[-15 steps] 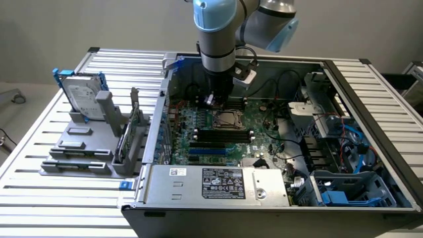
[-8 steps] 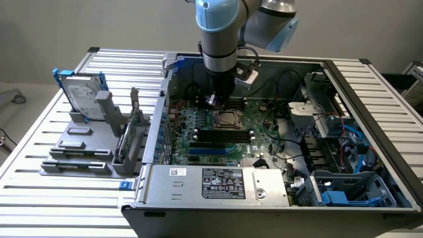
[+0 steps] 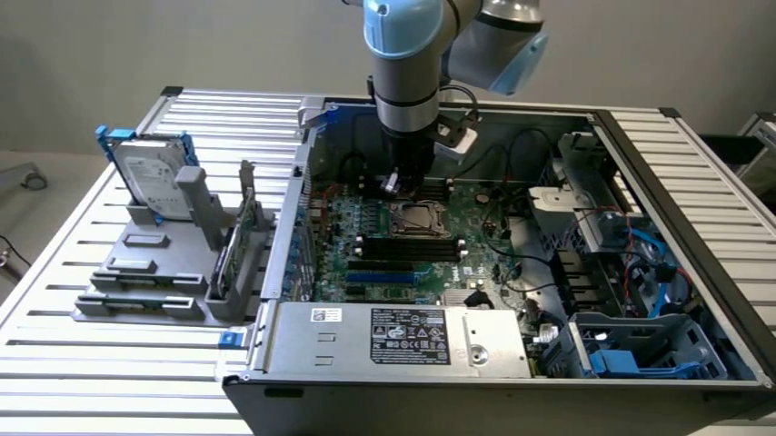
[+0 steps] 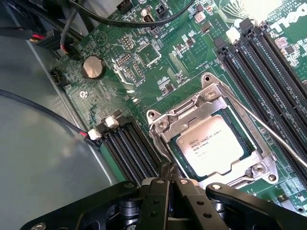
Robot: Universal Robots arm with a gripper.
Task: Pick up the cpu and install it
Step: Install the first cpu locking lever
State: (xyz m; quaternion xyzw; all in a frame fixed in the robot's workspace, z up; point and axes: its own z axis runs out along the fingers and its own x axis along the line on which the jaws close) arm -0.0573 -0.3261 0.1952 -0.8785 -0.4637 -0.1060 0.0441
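Observation:
The cpu, a small square chip with a pale silvery top and printed text, lies flat inside the metal-framed socket on the green motherboard. My gripper is shut with nothing between its black fingers. It hovers just off one edge of the socket, apart from the chip. In the exterior view the gripper hangs inside the open computer case, just behind the socket.
A thin socket lever runs along one side of the socket. Black memory slots flank it. Black cables cross the case floor. A hard drive stands on a grey holder at the exterior view's left. The power supply sits at the case front.

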